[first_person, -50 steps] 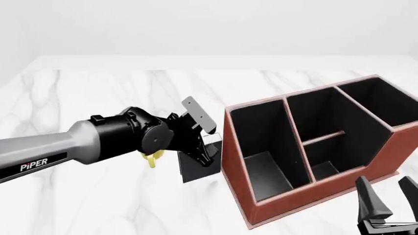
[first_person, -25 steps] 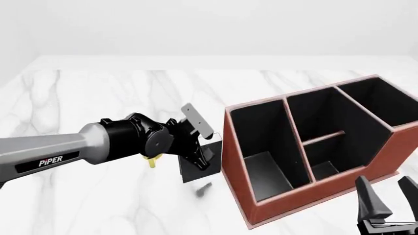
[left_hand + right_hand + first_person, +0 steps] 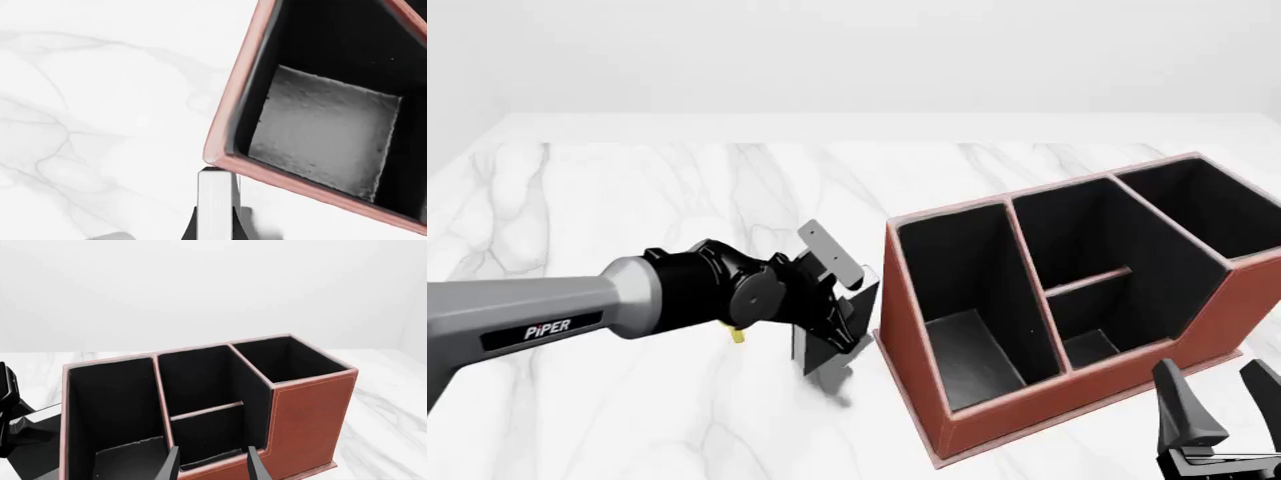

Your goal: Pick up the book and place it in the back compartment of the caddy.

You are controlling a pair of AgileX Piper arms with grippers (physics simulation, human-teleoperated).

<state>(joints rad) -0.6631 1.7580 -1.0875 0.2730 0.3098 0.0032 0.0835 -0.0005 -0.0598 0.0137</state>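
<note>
Black and stiff, the book (image 3: 825, 338) looks light; left claw (image 3: 843, 315) is clamped across its covers beside the caddy (image 3: 1068, 400). Right claw (image 3: 1222, 400) waits, fingers apart.

Flat, bright, even render light, no visible source. No glare, no lens distortion at edges. Front view sharp; small soft shadow on table (image 3: 627, 200) under book (image 3: 823, 350), lower centre. Caddy (image 3: 1068, 300) lining near-black, detail lost except lit compartment floors. Left wrist view: soft, blurry upscale look, floor texture grainy. Right wrist view clean; backdrop plain pale grey gradient.
</note>
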